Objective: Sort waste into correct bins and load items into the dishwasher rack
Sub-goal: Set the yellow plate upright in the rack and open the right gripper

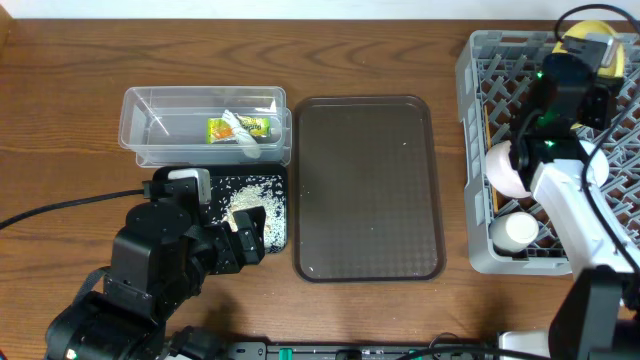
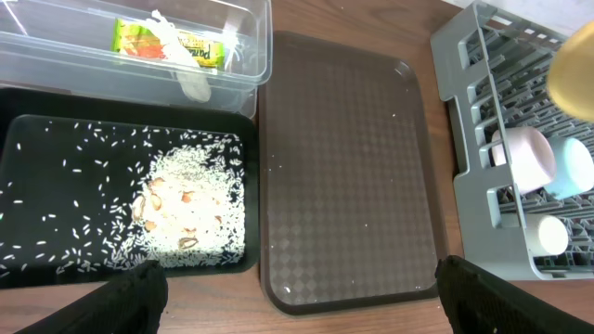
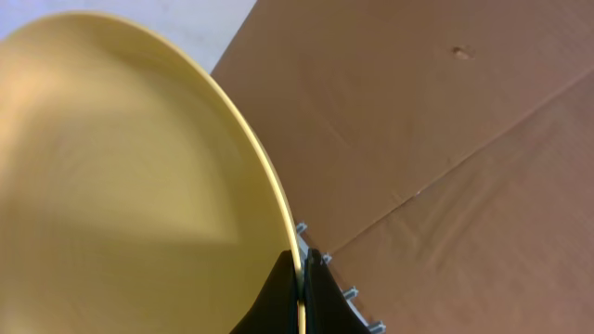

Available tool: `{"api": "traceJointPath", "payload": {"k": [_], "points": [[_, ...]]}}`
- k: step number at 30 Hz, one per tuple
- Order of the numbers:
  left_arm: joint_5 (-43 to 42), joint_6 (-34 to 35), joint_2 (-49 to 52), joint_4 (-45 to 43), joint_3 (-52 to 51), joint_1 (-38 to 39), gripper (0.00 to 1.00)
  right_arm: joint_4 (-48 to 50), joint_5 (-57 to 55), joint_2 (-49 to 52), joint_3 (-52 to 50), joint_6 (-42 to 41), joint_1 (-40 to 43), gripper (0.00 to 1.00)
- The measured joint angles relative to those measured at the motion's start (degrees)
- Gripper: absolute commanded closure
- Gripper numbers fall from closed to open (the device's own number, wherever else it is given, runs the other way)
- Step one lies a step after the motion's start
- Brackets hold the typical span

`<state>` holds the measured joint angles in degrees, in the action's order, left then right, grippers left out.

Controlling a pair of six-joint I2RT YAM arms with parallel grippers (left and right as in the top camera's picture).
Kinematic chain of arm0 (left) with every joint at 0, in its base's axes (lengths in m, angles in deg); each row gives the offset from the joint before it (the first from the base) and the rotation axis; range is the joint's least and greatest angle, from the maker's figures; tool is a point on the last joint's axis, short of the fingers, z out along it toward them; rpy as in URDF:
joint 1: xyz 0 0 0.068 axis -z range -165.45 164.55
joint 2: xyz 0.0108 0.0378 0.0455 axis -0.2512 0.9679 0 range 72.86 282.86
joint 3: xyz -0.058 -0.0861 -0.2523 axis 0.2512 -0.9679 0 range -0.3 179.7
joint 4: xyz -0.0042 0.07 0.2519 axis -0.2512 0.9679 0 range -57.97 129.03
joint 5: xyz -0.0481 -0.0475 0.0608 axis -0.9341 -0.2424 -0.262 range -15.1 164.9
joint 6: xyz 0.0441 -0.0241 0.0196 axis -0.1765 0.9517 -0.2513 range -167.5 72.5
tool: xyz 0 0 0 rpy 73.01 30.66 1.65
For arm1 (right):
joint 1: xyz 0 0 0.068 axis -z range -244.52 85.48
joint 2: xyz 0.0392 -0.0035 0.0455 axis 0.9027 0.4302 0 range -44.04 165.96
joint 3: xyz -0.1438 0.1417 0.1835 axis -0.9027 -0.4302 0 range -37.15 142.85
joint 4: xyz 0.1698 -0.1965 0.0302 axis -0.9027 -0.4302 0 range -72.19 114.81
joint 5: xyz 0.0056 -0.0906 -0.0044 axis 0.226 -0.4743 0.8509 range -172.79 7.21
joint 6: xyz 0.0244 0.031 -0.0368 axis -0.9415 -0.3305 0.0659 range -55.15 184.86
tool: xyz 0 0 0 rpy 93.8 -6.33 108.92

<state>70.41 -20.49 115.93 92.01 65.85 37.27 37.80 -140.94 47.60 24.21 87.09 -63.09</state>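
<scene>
The wooden table (image 1: 60,120) looks almost sorted: the snack wrapper (image 1: 240,127) lies in the clear tub (image 1: 140,140) at the far left, and the rice (image 2: 195,213) is in the black container (image 2: 19,130) just in front of it. The step in hand seems to be loading the plate (image 3: 121,186). The right gripper (image 3: 302,278) is closed on its rim and holds it on edge over the far side of the grey rack (image 1: 478,70). I think the plate must next go down upright between the pegs before the release, while the left gripper (image 2: 299,269) hovers wide apart and empty at the near left.

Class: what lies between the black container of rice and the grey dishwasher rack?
A flat brown tray fills that stretch, with nothing else between them. The overhead view shows it most clearly.
</scene>
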Motion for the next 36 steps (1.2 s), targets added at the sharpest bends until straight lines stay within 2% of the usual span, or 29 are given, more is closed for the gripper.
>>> {"api": "traceJointPath", "payload": {"k": [8, 9, 10, 11, 12, 13, 15, 20, 26, 31, 34, 36], "points": [[0.0, 0.0, 0.0, 0.0, 0.0, 0.0, 0.06, 0.2, -0.4, 5.2, 0.0, 3.5, 0.5, 0.99], [0.0, 0.0, 0.0, 0.0, 0.0, 0.0, 0.06, 0.2, -0.4, 5.5, 0.0, 3.7, 0.8, 0.94], [0.0, 0.0, 0.0, 0.0, 0.0, 0.0, 0.06, 0.1, -0.4, 5.5, 0.0, 3.7, 1.1, 0.77], [0.0, 0.0, 0.0, 0.0, 0.0, 0.0, 0.06, 0.4, -0.5, 5.5, 0.0, 3.8, 1.3, 0.48], [0.0, 0.0, 0.0, 0.0, 0.0, 0.0, 0.06, 1.0, -0.6, 5.5, 0.0, 3.8, 1.5, 0.24], [0.0, 0.0, 0.0, 0.0, 0.0, 0.0, 0.06, 1.7, -0.9, 5.5, 0.0, 4.0, 1.6, 0.14], [0.0, 0.0, 0.0, 0.0, 0.0, 0.0, 0.06, 2.9, -1.7, 5.5, 0.0, 4.2, 1.6, 0.01], [0.0, 0.0, 0.0, 0.0, 0.0, 0.0, 0.06, 2.8, -3.5, 5.4, 0.0, 4.1, 0.6, 0.01], [0.0, 0.0, 0.0, 0.0, 0.0, 0.0, 0.06, -6.2, -0.1, 0.9, 0.0, -0.3, -3.4, 0.01], [0.0, 0.0, 0.0, 0.0, 0.0, 0.0, 0.06, -19.7, 10.0, -10.3, 0.1, -8.5, -6.2, 0.01], [0.0, 0.0, 0.0, 0.0, 0.0, 0.0, 0.06, -30.6, 20.7, -19.0, 0.5, -15.8, -8.7, 0.05], [0.0, 0.0, 0.0, 0.0, 0.0, 0.0, 0.06, -37.1, 29.4, -23.9, 0.7, -20.4, -10.9, 0.04]]}}
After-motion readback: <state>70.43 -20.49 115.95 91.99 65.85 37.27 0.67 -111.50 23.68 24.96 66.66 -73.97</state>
